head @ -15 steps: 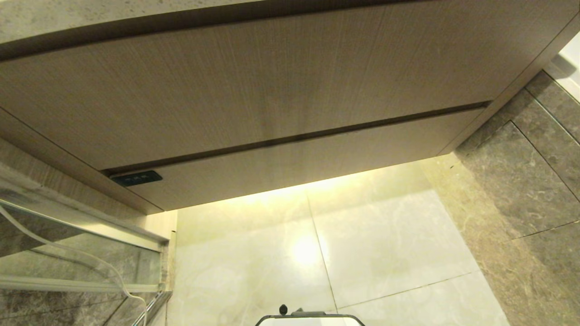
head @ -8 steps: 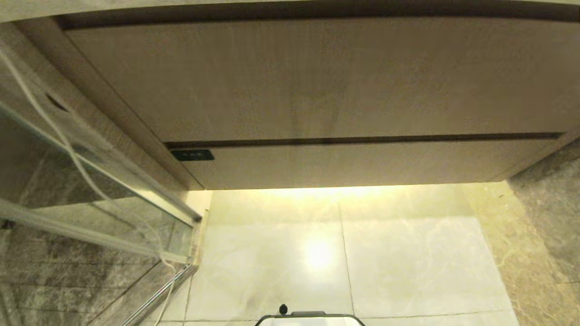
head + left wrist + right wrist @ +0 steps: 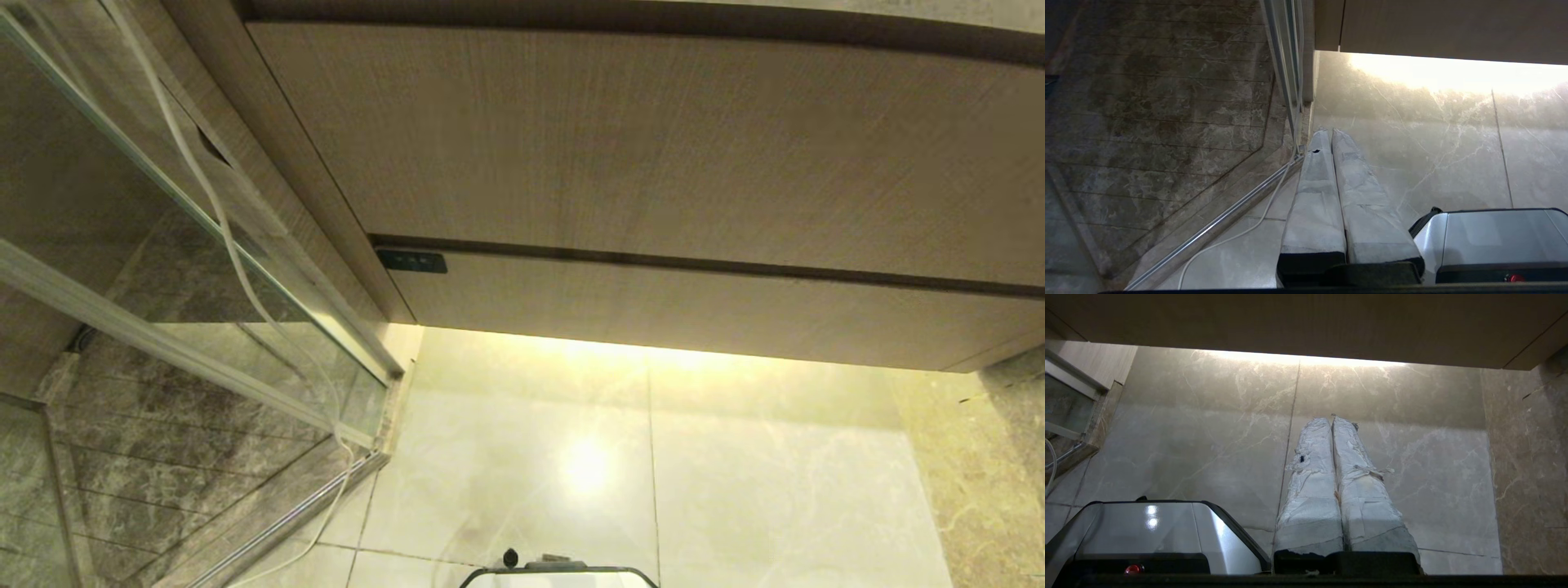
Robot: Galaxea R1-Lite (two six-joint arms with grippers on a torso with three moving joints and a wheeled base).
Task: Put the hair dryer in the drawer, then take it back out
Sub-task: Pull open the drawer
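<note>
- The drawer [image 3: 702, 314], shut, sits under the taller wood-grain panel [image 3: 653, 147]; the hair dryer is nowhere in view.
- Handle-less and rigid, the drawer front probably calls for a pull at its top edge.
- Its dark label [image 3: 411, 261] near the drawer's corner is unreadable.
- Left pincer [image 3: 1329, 132] and right pincer [image 3: 1330, 419] hang clenched, empty, over the floor [image 3: 735, 490].

All three views look down at floor [image 3: 759, 490].

Both arms hang parked low; left gripper [image 3: 1327, 132] and right gripper [image 3: 1329, 421] point downward, fingers pressed together, empty.
</note>
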